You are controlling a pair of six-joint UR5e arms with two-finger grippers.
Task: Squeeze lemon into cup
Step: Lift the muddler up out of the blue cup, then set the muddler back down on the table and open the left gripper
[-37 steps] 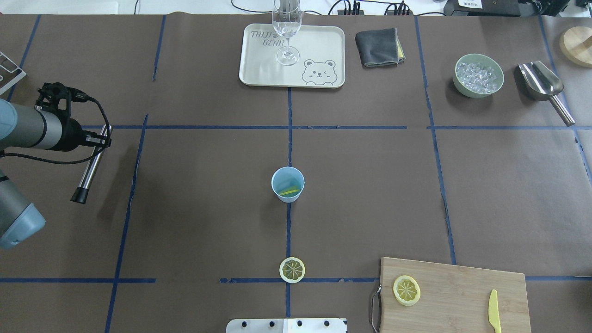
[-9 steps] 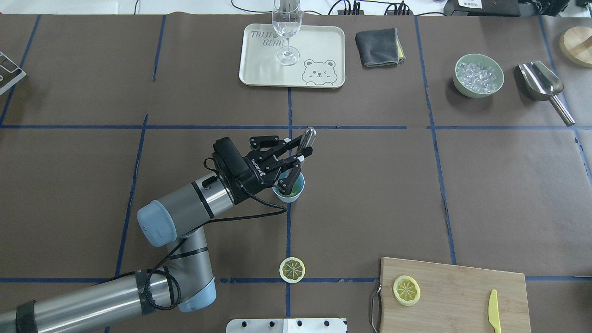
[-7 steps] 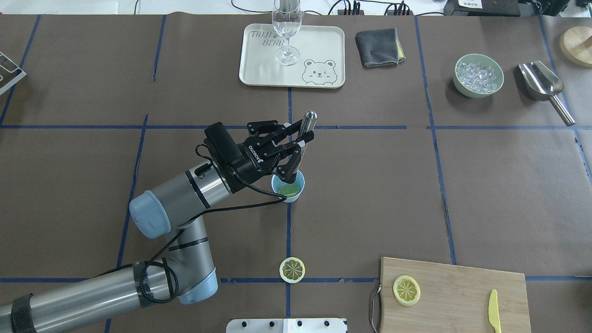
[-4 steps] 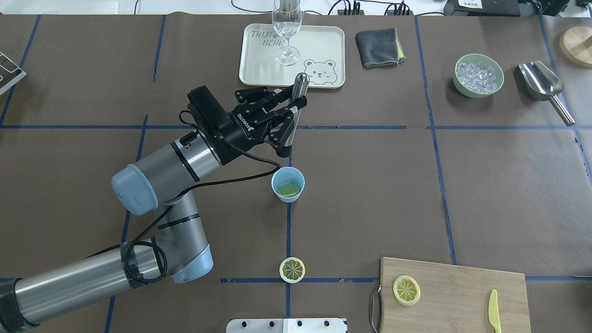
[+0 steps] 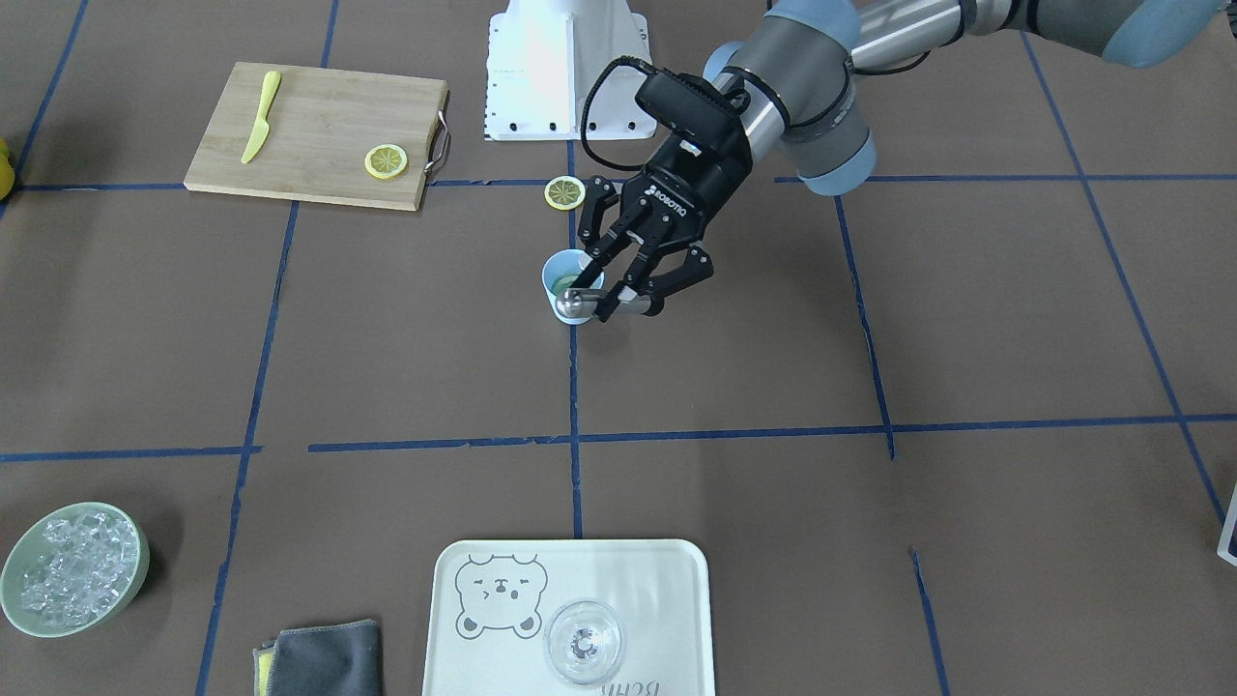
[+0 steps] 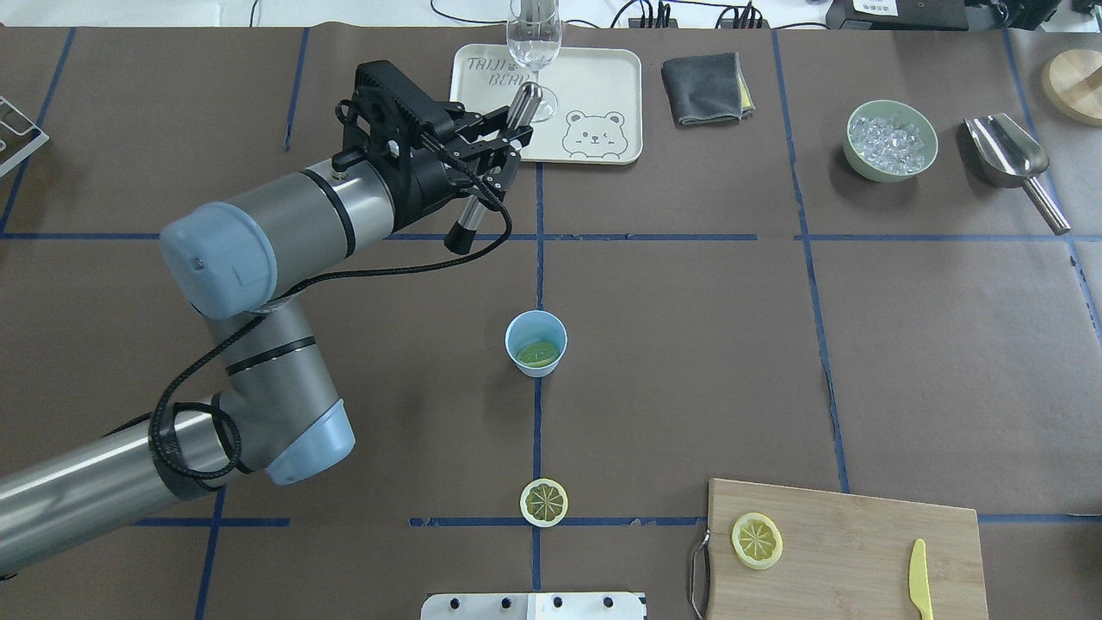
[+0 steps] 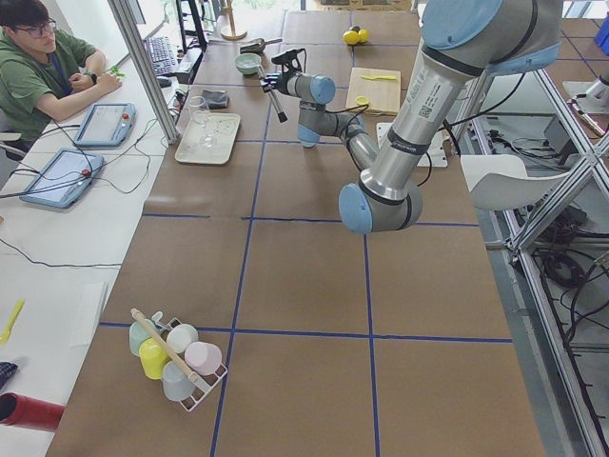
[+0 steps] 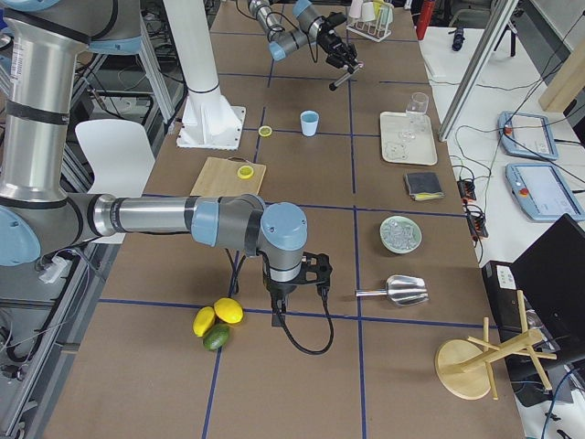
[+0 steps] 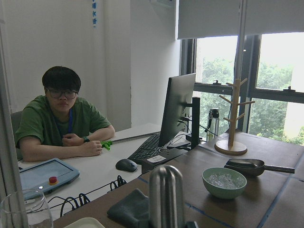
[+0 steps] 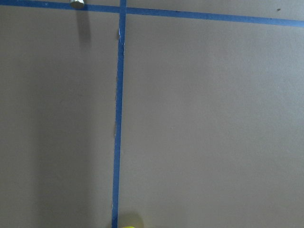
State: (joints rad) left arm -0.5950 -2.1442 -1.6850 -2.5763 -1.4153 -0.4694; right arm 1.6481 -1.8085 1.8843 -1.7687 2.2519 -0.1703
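Note:
The pale-blue cup (image 6: 535, 343) stands at the table's middle with a greenish lemon slice (image 6: 537, 353) lying in its bottom. My left gripper (image 6: 498, 153) is shut on a steel muddler (image 6: 482, 185) with a black tip. It holds the muddler tilted in the air, beyond the cup, by the tray's near corner. In the front-facing view the left gripper (image 5: 626, 302) and the muddler's end partly cover the cup (image 5: 556, 268). My right gripper (image 8: 306, 274) points down at the table near the whole lemons (image 8: 228, 311); it is open.
A lemon slice (image 6: 544, 502) lies on the table nearer to me than the cup. Another slice (image 6: 757, 540) and a yellow knife (image 6: 919, 577) lie on the cutting board (image 6: 861, 534). The tray (image 6: 603, 95) bears a wine glass (image 6: 535, 52). A cloth (image 6: 704, 86), ice bowl (image 6: 890, 139) and scoop (image 6: 1007, 155) sit at the far right.
My left gripper has lifted the muddler out of the cup and carried it up and away toward the tray. The slice now lies flat in the cup.

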